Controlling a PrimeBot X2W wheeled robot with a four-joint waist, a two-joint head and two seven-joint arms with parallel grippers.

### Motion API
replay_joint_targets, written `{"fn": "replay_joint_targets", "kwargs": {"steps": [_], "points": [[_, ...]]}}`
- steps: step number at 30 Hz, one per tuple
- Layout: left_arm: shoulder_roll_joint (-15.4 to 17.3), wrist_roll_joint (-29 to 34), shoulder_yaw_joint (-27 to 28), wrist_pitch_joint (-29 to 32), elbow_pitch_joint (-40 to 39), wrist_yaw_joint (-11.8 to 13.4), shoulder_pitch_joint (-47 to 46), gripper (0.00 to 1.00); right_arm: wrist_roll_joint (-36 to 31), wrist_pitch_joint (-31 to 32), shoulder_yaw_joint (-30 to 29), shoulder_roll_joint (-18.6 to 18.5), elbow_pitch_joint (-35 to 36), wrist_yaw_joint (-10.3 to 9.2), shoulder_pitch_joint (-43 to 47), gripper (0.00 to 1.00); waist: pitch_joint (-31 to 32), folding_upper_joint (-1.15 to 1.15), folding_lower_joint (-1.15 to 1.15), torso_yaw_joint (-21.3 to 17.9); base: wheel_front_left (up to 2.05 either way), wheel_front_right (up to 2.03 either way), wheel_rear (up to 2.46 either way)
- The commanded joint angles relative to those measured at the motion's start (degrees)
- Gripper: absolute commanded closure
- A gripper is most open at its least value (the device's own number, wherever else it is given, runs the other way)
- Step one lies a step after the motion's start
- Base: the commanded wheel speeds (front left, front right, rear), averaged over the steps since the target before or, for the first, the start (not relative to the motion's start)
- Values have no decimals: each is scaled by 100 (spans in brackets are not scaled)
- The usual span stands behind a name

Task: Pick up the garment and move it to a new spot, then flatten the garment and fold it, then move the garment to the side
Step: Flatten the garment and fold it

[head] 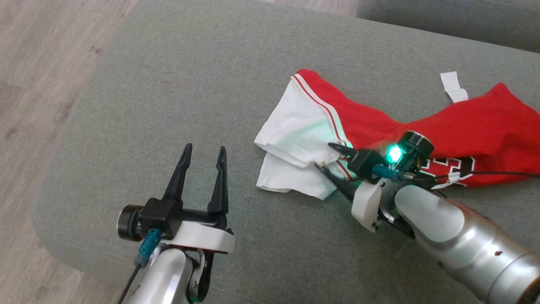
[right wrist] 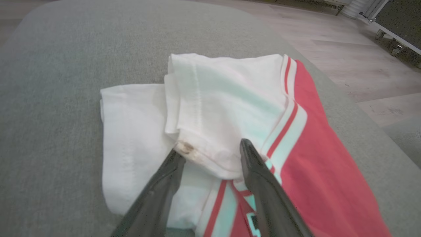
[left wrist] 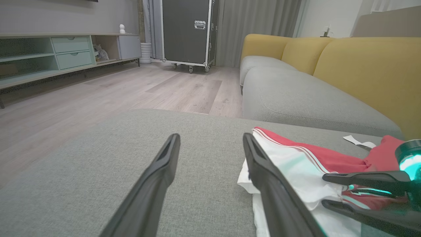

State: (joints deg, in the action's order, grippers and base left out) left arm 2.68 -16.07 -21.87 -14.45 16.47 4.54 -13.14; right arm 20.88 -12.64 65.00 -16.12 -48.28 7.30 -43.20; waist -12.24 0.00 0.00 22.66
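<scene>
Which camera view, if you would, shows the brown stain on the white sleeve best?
The right wrist view: the brown stain sits close up on the sleeve hem. The head view gives a faint speck; in the left wrist view I cannot make it out.

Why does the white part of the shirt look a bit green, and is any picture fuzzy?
Head view: the teal light by the right gripper glows and tints the white end of the garment green. Right wrist view: same green tint, slightly soft picture. Left wrist view: sharp, but the wide lens stretches the left gripper.
</scene>
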Motion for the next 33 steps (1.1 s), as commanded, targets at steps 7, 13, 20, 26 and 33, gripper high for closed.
{"fn": "replay_joint_targets", "kwargs": {"steps": [7,13,20,26,33], "points": [[21,5,212,-55,-90,27,-138,0,439,-188,-605,156,113,19,-162,100,144,0,0,-67,0,0,0],[21,-38,129,-55,-142,45,-160,0,569,-216,-1228,-77,220,19,-687,100,133,0,0,-33,0,0,0],[20,-183,-64,-55,-205,46,-238,0,544,-139,-2046,-493,-180,19,-1627,100,-49,0,0,223,0,0,0],[20,-384,-203,-55,-277,123,-326,0,-76,-122,-2408,-883,-846,19,-2708,100,-284,0,0,579,0,0,0],[20,-508,-382,-55,-366,154,-416,0,-779,-180,-2582,-859,-1516,19,-3602,100,-571,0,0,896,0,0,0]]}}
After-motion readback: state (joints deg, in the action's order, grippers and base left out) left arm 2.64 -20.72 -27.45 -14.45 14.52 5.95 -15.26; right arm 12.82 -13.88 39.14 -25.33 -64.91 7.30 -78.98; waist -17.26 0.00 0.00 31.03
